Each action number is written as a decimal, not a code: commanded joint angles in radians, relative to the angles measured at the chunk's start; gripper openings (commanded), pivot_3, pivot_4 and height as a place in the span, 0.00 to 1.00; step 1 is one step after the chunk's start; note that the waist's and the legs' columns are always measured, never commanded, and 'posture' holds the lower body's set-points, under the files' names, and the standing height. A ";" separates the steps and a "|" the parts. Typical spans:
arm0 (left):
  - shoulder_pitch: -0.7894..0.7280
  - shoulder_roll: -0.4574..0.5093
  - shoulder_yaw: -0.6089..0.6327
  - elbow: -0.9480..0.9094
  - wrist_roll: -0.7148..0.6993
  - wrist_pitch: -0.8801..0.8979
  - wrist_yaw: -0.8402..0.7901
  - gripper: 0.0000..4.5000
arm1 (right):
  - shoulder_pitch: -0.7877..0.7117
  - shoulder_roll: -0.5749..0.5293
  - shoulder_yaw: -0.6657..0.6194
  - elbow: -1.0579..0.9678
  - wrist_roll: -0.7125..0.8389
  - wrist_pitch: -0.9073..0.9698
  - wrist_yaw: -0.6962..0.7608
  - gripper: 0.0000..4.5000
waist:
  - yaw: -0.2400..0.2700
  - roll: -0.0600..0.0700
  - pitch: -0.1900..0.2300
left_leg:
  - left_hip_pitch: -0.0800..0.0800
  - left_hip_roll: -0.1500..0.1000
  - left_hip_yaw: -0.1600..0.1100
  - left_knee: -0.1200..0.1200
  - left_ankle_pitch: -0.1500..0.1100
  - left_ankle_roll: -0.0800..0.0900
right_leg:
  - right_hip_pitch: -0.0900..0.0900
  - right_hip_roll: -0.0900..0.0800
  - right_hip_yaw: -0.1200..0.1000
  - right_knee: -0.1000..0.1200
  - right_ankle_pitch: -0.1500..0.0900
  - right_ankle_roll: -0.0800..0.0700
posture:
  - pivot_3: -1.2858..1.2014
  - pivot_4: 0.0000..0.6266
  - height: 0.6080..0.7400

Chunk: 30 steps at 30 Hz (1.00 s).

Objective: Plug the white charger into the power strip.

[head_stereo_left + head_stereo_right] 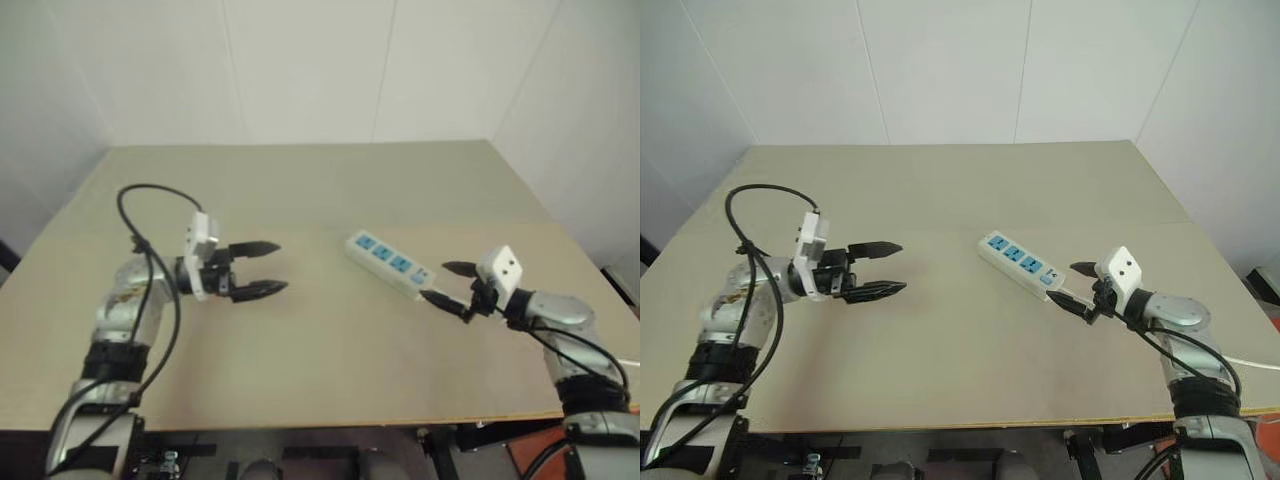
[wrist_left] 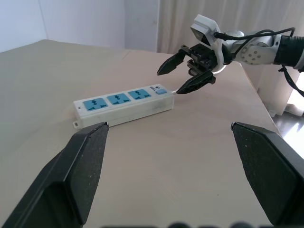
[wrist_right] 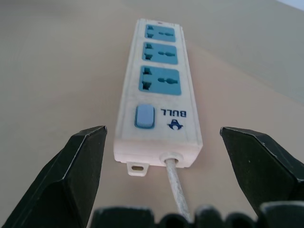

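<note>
With both my left gripper (image 1: 262, 268) and right gripper (image 1: 449, 285) wide open and empty, I'm closing on the power strip's (image 1: 390, 262) switch end at table centre-right, probably to steady it.

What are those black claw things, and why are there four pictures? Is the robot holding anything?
Those claws are a robot's two hands, called grippers. Two pictures come from cameras in the robot's head, looking down over a tan table. The other two come from little cameras on its wrists, so you look out between each gripper's black fingers. The left gripper is open and holds nothing. The right gripper is open too, with nothing in it, right by the switch end of the power strip. That strip is a long white bar with three blue sockets, a small blue switch and a thin cable, lying flat on the table.
</note>
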 commanded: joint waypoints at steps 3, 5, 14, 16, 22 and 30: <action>-0.036 -0.060 -0.030 0.015 0.021 -0.046 -0.007 1.00 | -0.089 0.015 -0.007 0.136 -0.017 -0.081 0.002 0.99 | -0.003 0.000 0.000 | 0.000 0.000 0.000 0.000 0.000 0.000 | 0.000 0.000 0.000 0.000 0.000 0.000 | 0.52 0.24 1.00; -0.031 -0.070 -0.034 0.008 0.020 -0.044 -0.014 1.00 | -0.109 0.021 -0.002 0.179 -0.021 -0.092 0.012 0.99 | -0.005 0.000 0.000 | 0.000 0.000 0.000 0.000 0.000 0.000 | 0.000 0.000 0.000 0.001 0.000 0.000 | 0.52 0.24 1.00; -0.020 -0.073 -0.031 -0.005 0.022 -0.035 -0.006 1.00 | -0.167 0.054 0.002 0.256 0.005 -0.092 0.126 0.99 | -0.007 0.000 0.000 | 0.000 0.000 0.000 0.000 0.000 0.000 | 0.000 0.000 0.001 0.001 0.000 0.000 | 0.52 0.24 1.00; -0.009 -0.067 -0.030 -0.013 0.024 -0.034 -0.004 1.00 | -0.178 0.064 0.004 0.271 -0.007 -0.108 0.121 0.99 | -0.005 0.000 0.000 | 0.000 0.000 -0.001 0.000 0.000 0.000 | 0.000 0.000 0.000 0.001 0.000 0.000 | 0.52 0.24 1.00; 0.014 -0.068 -0.038 -0.040 0.027 -0.027 0.006 1.00 | -0.227 0.090 0.004 0.365 -0.035 -0.140 0.089 0.99 | -0.005 0.000 0.000 | 0.000 0.000 -0.001 0.000 0.000 0.000 | 0.000 0.000 0.000 0.001 0.000 0.000 | 0.52 0.24 1.00; 0.026 -0.079 -0.043 -0.064 0.022 -0.014 0.021 1.00 | -0.255 0.127 -0.012 0.438 -0.026 -0.137 0.080 0.96 | -0.005 0.000 0.000 | 0.000 0.000 0.000 0.000 0.000 0.000 | 0.000 0.000 0.000 0.001 0.000 0.000 | 0.52 0.24 1.00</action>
